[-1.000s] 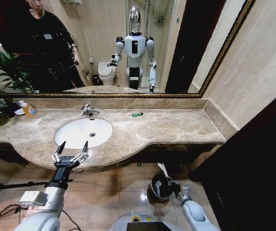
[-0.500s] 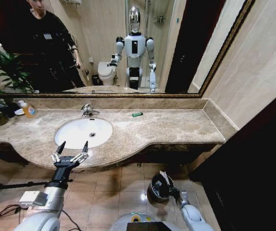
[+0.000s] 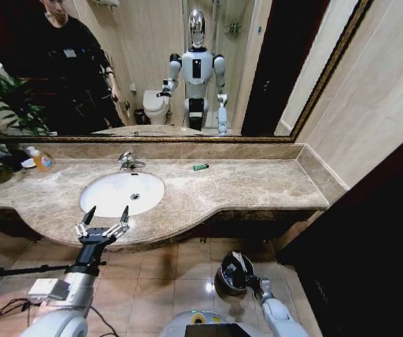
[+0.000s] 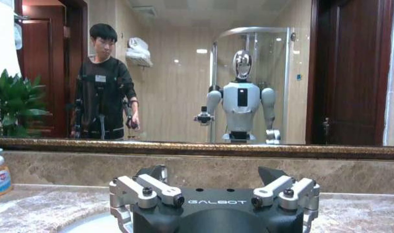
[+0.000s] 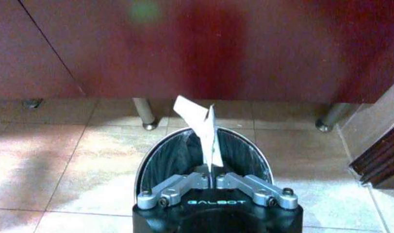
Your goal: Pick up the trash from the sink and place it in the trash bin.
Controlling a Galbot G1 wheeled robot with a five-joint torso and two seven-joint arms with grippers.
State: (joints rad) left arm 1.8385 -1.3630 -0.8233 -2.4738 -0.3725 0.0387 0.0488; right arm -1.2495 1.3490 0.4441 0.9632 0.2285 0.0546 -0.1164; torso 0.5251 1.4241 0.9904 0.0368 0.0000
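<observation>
Right wrist view: the right hand (image 5: 212, 180) is clenched on a flat white packet (image 5: 202, 127), which is pinched at its lower edge between the closed fingers and stands upright above them. The packet is held directly over the open mouth of the trash bin (image 5: 159, 156), whose black liner and shiny metal rim are seen just beyond the fingers. This placement is judged to be deliberate: with the packet centred over the opening, it would fall inside the liner when let go and not onto the floor tiles (image 5: 67, 165) around the bin.

From the head view, the bin (image 3: 224, 282) is seen to stand on the floor below the front edge of the marble worktop (image 3: 243, 186), with the right hand (image 3: 244, 277) low beside it and the packet (image 3: 238, 247) projecting upward.

The left hand (image 3: 104, 222) is held released, its fingers spread wide, at the front edge of the worktop just before the white sink (image 3: 122, 192). It is judged to be kept ready there for the basin. No litter can be made out in the basin. A small green piece (image 3: 200, 167) lies on the worktop near the back wall, well apart from the sink. An orange soap bottle (image 3: 42, 161) stands at the far left of the worktop.
</observation>
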